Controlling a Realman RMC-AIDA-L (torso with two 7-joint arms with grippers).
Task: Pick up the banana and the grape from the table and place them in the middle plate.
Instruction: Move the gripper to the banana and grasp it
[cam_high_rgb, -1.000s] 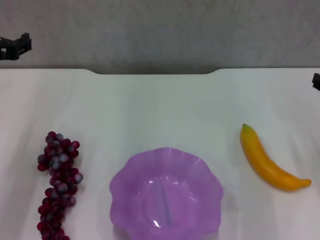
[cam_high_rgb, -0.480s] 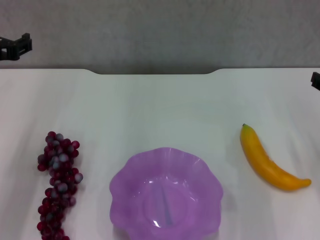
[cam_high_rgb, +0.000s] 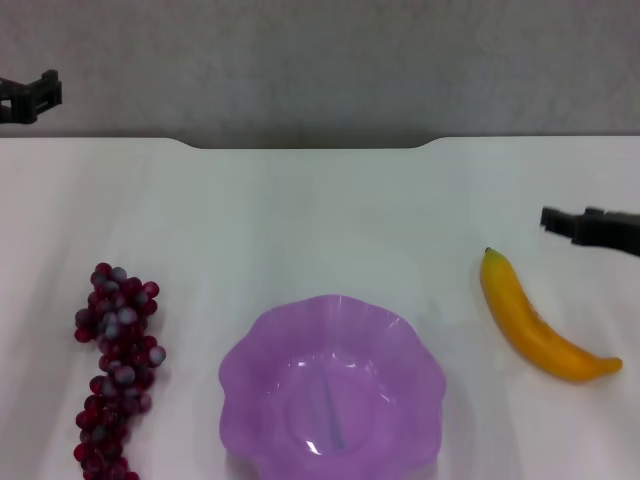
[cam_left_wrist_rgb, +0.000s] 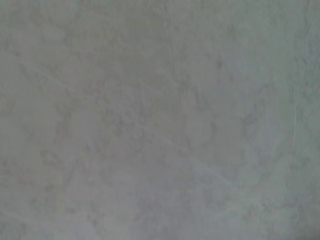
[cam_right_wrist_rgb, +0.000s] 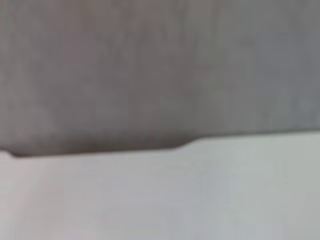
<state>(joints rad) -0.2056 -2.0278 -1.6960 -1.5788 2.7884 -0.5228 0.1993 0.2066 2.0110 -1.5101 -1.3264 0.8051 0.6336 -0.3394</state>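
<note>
While my right claw (cam_high_rgb: 560, 222) hovers beyond the banana (cam_high_rgb: 535, 322), its opening indiscernible, the middle plate (cam_high_rgb: 265, 345) awaits both banana and grape (cam_high_rgb: 115, 370) on the counter (cam_high_rgb: 320, 210); left claw (cam_high_rgb: 30, 95) parked.

Purple middle plate (cam_high_rgb: 332, 385) at 6 o'clock on white bench (cam_high_rgb: 320, 210); grape (cam_high_rgb: 115, 365) at 8, banana (cam_high_rgb: 540, 320) at 4. Right gripper (cam_high_rgb: 590, 228) just above banana; left gripper (cam_high_rgb: 28, 97) at 10.

Mottled grey wall (cam_high_rgb: 330, 60) behind the far edge, nothing else.
</note>
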